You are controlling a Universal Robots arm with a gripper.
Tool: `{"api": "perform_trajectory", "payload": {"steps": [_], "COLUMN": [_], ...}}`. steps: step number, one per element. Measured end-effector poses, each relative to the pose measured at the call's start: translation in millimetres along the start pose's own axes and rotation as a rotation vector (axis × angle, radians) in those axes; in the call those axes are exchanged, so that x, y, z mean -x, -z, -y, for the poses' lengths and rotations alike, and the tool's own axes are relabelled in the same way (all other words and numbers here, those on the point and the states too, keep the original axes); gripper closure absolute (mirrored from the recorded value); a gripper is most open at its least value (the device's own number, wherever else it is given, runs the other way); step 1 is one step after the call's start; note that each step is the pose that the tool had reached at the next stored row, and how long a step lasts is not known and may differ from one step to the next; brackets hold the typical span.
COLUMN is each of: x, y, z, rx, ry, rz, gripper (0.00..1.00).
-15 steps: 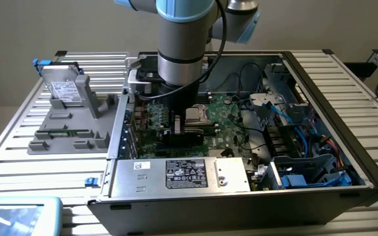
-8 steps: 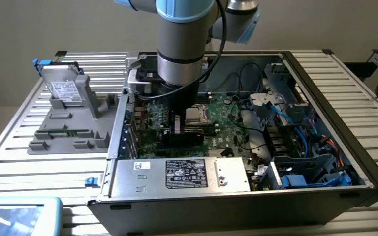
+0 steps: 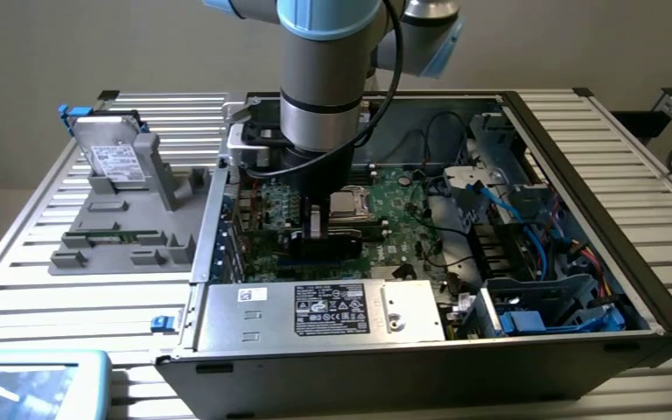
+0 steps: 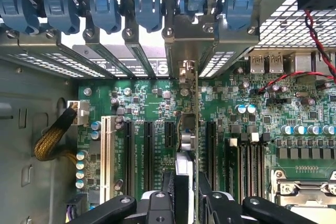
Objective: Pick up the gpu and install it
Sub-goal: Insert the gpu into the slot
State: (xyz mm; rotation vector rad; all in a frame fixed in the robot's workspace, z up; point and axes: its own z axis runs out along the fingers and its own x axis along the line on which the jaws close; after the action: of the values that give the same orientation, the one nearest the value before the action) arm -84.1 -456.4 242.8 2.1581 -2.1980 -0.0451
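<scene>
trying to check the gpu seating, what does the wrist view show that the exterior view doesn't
Wrist view alone: the gpu edge-on, upright above the motherboard slots, its bracket up at the rear slot openings under the blue retention clips, the gripper fingers closed on it.

Exterior view alone: the whole open computer case, the power supply, the grey hard drive on a stand outside the case.

Both: the motherboard and the gripper lowered over it.

The exterior view looks down from high, well back, on the open computer case [image 3: 570, 262]; my wrist view faces its motherboard [image 4: 157, 103] closely, shared by both.
</scene>
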Motion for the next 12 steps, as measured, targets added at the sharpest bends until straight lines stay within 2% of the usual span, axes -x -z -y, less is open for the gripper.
{"api": "perform_trajectory", "payload": {"steps": [12], "x": [0.4], "y": [0.0], "z": [0.0], "rx": [-0.0008], "ry": [0.005], "rz": [-0.0001], "gripper": [0.72]}}
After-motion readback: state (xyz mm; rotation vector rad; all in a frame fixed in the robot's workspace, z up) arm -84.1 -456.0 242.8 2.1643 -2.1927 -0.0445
